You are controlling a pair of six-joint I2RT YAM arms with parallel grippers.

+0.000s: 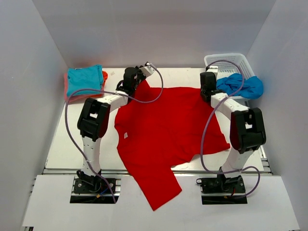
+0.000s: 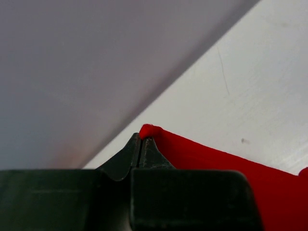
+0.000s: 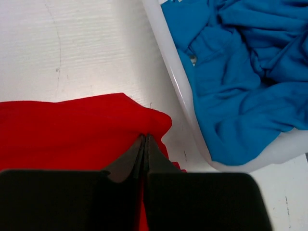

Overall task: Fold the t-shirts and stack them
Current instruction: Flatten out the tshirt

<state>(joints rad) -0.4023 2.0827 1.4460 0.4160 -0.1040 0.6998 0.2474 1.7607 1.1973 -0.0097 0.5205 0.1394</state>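
Observation:
A large red t-shirt (image 1: 166,130) lies spread over the table, one sleeve hanging past the near edge. My left gripper (image 1: 139,77) is shut on its far left corner; that corner of the red t-shirt (image 2: 202,154) shows pinched at my left gripper (image 2: 140,138) in the left wrist view. My right gripper (image 1: 208,91) is shut on its far right corner; the red t-shirt (image 3: 72,130) bunches at my right gripper (image 3: 145,138) there. A folded turquoise t-shirt (image 1: 84,79) lies on an orange-pink one (image 1: 104,75) at the far left.
A white mesh basket (image 1: 232,62) stands at the far right with a crumpled blue garment (image 1: 240,85) spilling over its rim; its wall (image 3: 168,62) and the blue cloth (image 3: 236,72) show close to my right gripper. Grey walls enclose the table on three sides.

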